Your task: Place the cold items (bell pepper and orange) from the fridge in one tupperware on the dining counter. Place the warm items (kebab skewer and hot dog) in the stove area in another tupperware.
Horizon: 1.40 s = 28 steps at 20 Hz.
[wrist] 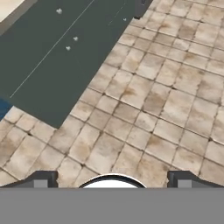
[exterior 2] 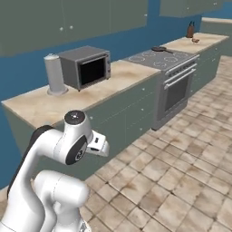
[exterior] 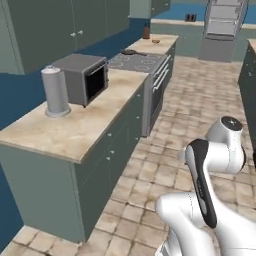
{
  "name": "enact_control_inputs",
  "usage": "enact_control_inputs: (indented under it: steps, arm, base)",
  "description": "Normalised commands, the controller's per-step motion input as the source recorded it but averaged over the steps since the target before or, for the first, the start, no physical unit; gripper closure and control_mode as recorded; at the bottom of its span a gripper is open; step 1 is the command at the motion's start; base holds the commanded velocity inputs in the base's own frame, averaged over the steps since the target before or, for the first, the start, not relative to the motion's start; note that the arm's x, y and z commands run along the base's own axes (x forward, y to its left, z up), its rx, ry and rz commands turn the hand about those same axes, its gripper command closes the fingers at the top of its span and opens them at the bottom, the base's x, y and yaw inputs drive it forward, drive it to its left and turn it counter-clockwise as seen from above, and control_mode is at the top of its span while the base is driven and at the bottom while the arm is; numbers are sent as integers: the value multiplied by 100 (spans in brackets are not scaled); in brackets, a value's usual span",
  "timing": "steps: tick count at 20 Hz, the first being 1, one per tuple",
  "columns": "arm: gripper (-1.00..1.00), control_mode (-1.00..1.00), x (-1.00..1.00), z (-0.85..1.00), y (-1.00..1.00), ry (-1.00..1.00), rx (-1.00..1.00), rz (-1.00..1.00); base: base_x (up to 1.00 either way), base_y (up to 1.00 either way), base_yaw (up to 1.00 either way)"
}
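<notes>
Nothing of the task looks done yet. The floor (wrist: pixel 144 100) is seen below the hand, with cupboard doors at the upper left. A long counter (exterior: pixel 80 127) fills the left of the left base view, with the stove (exterior: pixel 137 61) further up. No food or tupperware can be made out. The fingers (wrist: pixel 41 180) are held wide apart, and nothing is held between them.

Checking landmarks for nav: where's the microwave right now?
The microwave sits on the beige counter by the wall, between the grey canister and the stove, in both base views.
</notes>
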Motion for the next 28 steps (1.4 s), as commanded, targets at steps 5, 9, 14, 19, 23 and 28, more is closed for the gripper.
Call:
enact_control_inputs:
  steps: [5,9,14,19,23,28]
  arm:
    - [-100,100,0,0,0,0,0,0]
    - [-100,100,0,0,0,0,0,0]
    - [-100,100,0,0,0,0,0,0]
    - [-100,100,0,0,0,0,0,0]
    - [-100,100,0,0,0,0,0,0]
    - [-100,100,0,0,0,0,0,0]
  base:
    - [100,-30,-8]
    - [100,-76,-25]
    - [100,-18,-39]
    - [100,2,-39]
    - [100,3,-22]
    - [100,7,-6]
